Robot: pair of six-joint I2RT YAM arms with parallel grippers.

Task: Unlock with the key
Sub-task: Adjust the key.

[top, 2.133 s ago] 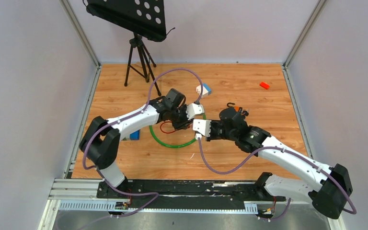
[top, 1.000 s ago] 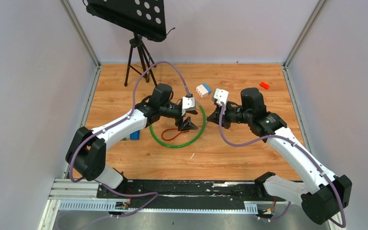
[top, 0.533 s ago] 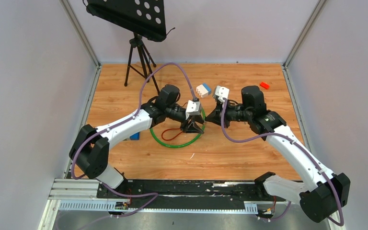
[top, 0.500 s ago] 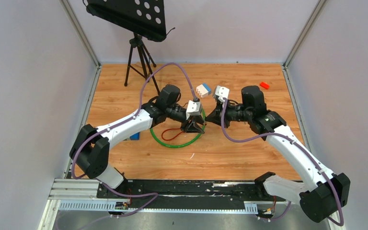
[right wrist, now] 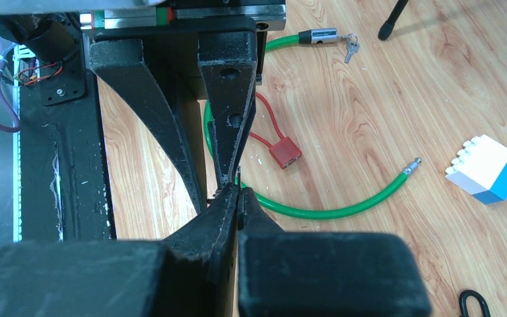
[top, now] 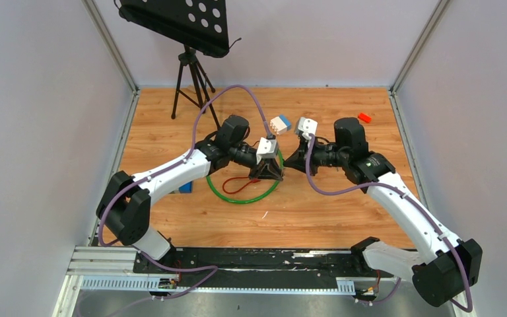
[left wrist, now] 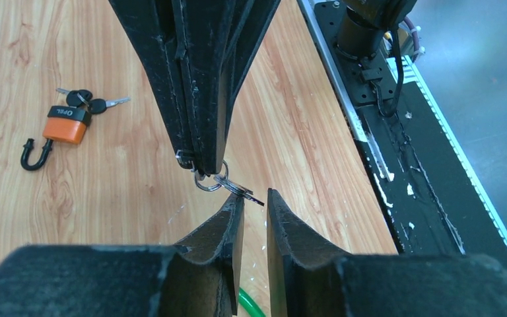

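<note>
Both jaws meet at keys (left wrist: pixel 236 188) (walls (top: pixel 39 132) well off either side).

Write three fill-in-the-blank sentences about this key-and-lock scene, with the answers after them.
1. The right gripper is ____ on the key ring.
2. The padlock lying on the table has an ____ body.
3. The cable lock is ____ in colour.
Missing words: shut; orange; green.
</note>
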